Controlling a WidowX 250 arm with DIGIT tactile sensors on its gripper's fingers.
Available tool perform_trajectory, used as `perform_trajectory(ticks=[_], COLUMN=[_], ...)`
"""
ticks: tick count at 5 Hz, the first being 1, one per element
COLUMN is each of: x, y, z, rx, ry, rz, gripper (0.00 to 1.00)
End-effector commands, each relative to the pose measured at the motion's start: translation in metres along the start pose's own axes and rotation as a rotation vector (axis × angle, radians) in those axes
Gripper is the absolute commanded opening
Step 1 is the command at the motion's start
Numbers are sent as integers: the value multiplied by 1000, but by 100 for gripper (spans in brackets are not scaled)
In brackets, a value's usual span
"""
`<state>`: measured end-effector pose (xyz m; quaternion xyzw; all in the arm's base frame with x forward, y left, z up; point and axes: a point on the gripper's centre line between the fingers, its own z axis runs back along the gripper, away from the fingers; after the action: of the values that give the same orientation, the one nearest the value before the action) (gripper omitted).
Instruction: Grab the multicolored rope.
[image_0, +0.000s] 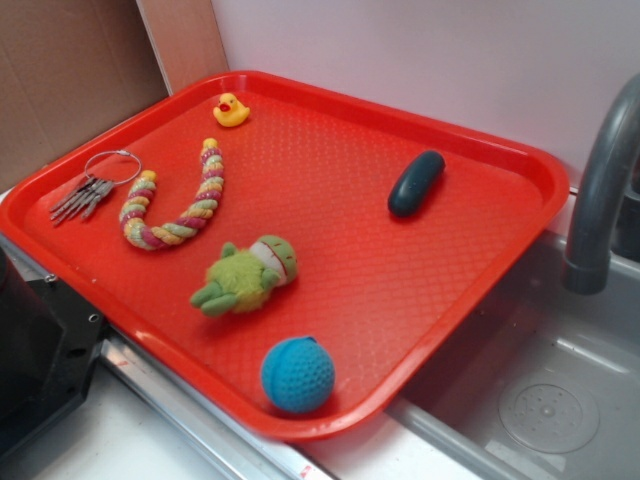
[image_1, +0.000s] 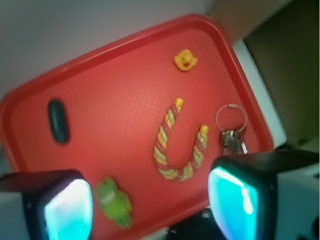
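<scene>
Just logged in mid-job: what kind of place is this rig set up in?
Probably a toy kitchen sink mock-up. A grey faucet arcs over a grey basin with a drain, and a red tray rests across the counter, holding toys such as the multicolored rope and a plush frog.

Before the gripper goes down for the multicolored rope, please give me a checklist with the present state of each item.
1. Multicolored rope in view, lying in a U: ok.
2. Gripper open, holding nothing: ok.
3. Rope apart from the key ring: ok, but close to one rope end.
4. Rope apart from the plush frog: ok.
5. Gripper centred over the rope: not ok, rope sits off-centre in the wrist view.
6. Height above the tray: well clear.
</scene>
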<state>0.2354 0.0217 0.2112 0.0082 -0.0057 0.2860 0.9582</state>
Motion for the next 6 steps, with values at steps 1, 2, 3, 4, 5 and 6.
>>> perform_trajectory(ticks=[1, 2, 3, 4, 5, 6], x=[-17, -7, -3, 19, 21, 24], y=[55, 59, 62, 46, 42, 40], z=[-88, -138, -166, -174, -173, -175], rx=[162, 172, 192, 209, 203, 201], ry=[-18, 10, 68, 99, 107, 116], rz=[8, 6, 13, 10, 14, 18], gripper=[100, 100, 100, 100, 100, 100])
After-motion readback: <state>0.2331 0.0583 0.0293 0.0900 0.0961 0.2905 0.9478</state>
